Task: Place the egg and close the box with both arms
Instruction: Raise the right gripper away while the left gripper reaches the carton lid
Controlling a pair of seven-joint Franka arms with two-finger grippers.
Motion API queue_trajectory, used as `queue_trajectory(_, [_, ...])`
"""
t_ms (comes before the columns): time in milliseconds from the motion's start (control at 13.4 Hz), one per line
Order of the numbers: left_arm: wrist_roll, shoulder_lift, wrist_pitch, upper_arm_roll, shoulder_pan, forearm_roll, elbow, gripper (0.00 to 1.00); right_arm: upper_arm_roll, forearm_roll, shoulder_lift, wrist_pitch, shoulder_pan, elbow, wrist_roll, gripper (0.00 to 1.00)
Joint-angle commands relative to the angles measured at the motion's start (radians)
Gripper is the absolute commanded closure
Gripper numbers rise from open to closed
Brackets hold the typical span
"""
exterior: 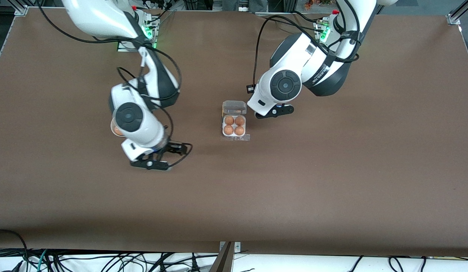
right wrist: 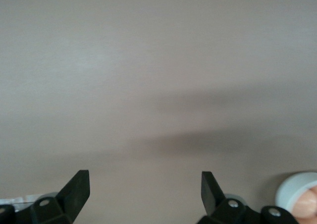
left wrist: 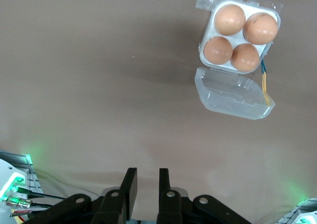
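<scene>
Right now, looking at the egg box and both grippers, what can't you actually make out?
- Bowl: front view, mostly hidden under the right arm; cut off by the edge in the right wrist view.
- Left gripper: front view, hidden by the arm's own wrist; left wrist view shows its fingers only slightly apart.
- Box tab: too small in the front view, and clear plastic in the left wrist view.

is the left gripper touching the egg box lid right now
Apart. In the left wrist view the left gripper has bare brown table between its fingertips and the open lid of the box; it grips nothing.
</scene>
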Motion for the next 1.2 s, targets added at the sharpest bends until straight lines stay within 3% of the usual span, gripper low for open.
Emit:
queue_trajectory(0, [-0.03, 0.029, -0.019, 0.012, -0.013, -0.05, 0.037, 0.75, 0.008, 0.01, -0.072, -0.087, -0.039, -0.005, -0.032, 0.0])
queue_trajectory(224, [-0.056, 0.046, -0.019, 0.012, -0.031, -0.057, 0.037, 0.75, -0.033, 0.007, -0.099, -0.184, -0.059, 0.001, -0.123, 0.0])
queue_trajectory(373, [-0.061, 0.066, -0.019, 0.011, -0.048, -0.058, 0.037, 0.76, -0.049, 0.01, -0.129, -0.27, -0.095, 0.059, -0.197, 0.0])
queue_trajectory(598, [-0.075, 0.103, -0.016, 0.011, -0.068, -0.072, 0.039, 0.78, -0.041, 0.007, -0.246, -0.32, -0.198, 0.021, -0.318, 0.0])
queue_trajectory(896, [-0.075, 0.184, -0.015, 0.011, -0.095, -0.084, 0.115, 0.79, -0.021, 0.004, -0.428, -0.337, -0.307, -0.053, -0.329, 0.0])
queue_trajectory(1120, [-0.075, 0.241, 0.002, 0.012, -0.123, -0.093, 0.16, 0.8, 0.005, -0.007, -0.507, -0.429, -0.387, -0.068, -0.396, 0.0])
